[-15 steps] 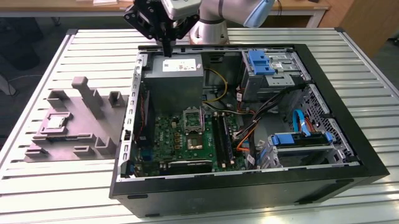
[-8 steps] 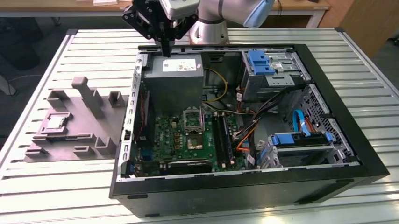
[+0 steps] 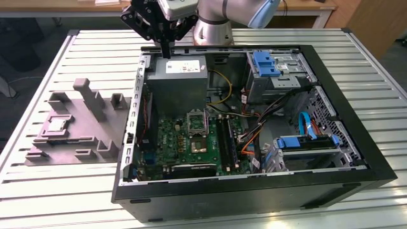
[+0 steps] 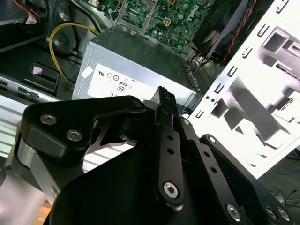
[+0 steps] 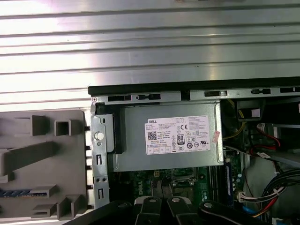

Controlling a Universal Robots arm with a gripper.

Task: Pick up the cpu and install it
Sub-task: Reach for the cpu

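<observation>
- Position of the cpu [image 3: 56,125]: a pale flat square seated in a shallow pocket of the grey moulded tray [image 3: 64,145], on the exterior view's left, outside the computer case [image 3: 254,191].
- Tray: lies on the slatted metal table [image 3: 38,191], just beside the case's side wall.
- Case interior: a green motherboard [image 3: 184,143] on the floor carries a silver socket frame [image 3: 196,119]. A grey power supply [image 3: 178,86] sits beyond it.
- Gripper [image 3: 167,55]: hangs above the case's far wall, over the power supply's edge, well apart from the cpu. Its black fingers [image 4: 167,110] are drawn narrow, pressed together, with nothing held between them.
</observation>
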